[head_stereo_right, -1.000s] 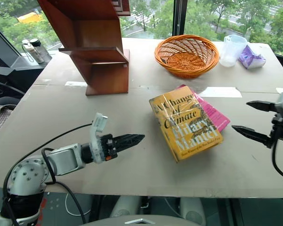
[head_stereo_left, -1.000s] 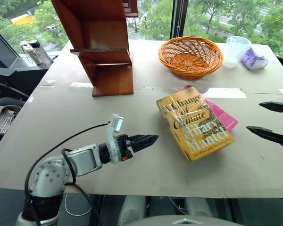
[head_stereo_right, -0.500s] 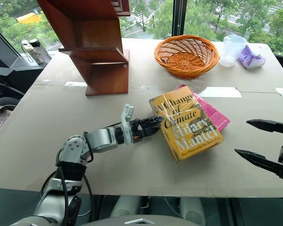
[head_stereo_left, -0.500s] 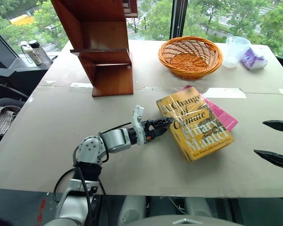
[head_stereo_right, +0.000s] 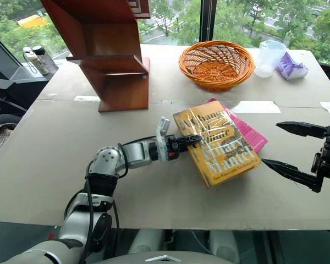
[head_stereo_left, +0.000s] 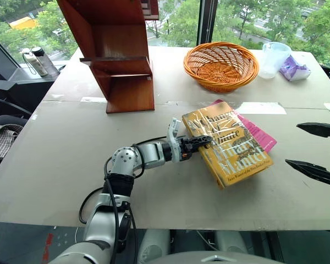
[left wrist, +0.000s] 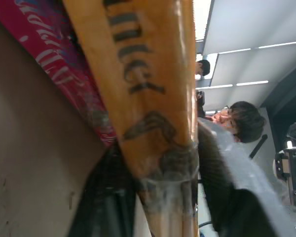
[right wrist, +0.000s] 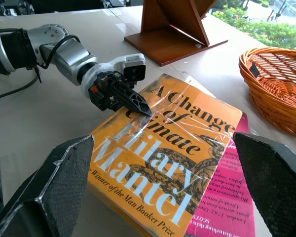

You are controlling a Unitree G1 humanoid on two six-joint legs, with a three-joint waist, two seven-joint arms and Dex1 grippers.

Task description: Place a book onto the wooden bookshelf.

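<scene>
We have left gripper (head_stereo_left: 201,144) clamped on spine edge of book (head_stereo_left: 231,146), lying table centre atop pink book (head_stereo_left: 259,135). Right gripper (head_stereo_left: 314,149) gapes at 3 o'clock. We'd lift slowly, support far edge; wooden bookshelf (head_stereo_left: 118,55) at 11 o'clock.

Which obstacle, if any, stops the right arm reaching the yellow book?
Probably none: the right gripper hangs open beside the yellow book, with bare table between them. The left gripper clamps the left edge.
</scene>
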